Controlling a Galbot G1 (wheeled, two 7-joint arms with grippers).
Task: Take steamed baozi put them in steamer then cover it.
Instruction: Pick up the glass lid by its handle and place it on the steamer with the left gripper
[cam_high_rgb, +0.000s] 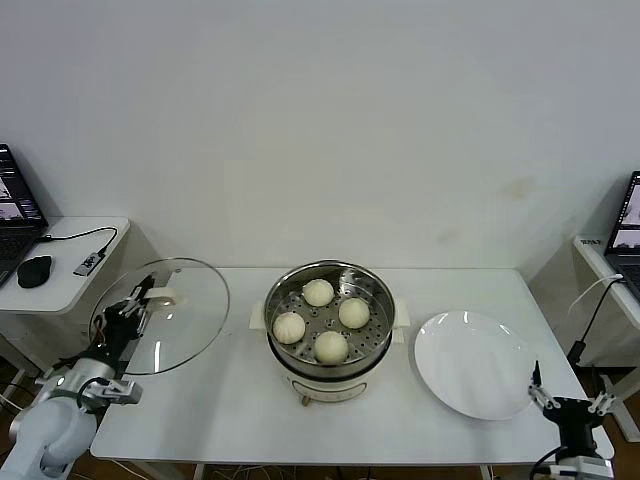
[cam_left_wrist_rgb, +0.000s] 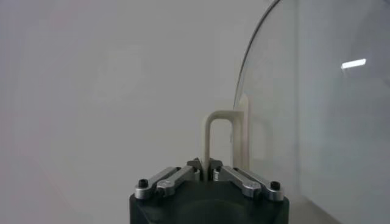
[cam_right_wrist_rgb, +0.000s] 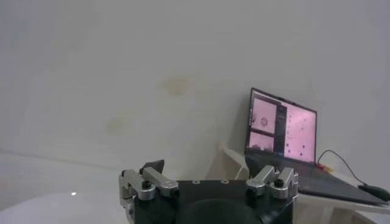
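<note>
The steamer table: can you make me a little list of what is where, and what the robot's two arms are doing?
steamer: middle of table, uncovered
baozi: four, all on the steamer's perforated tray
glass lid: held tilted, left of the steamer
left gripper: jaws shut on the lid's handle
white plate: right of the steamer, nothing on it
right gripper: idle, jaws open, near the table's right front corner

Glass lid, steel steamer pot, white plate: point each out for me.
Round clear glass lid (cam_high_rgb: 190, 310), head view: bare glass right of its handle.
Shiny stainless-steel steamer pot (cam_high_rgb: 330, 269), head view: far rim.
Flat white plate (cam_high_rgb: 475, 365), head view: bare centre.
</note>
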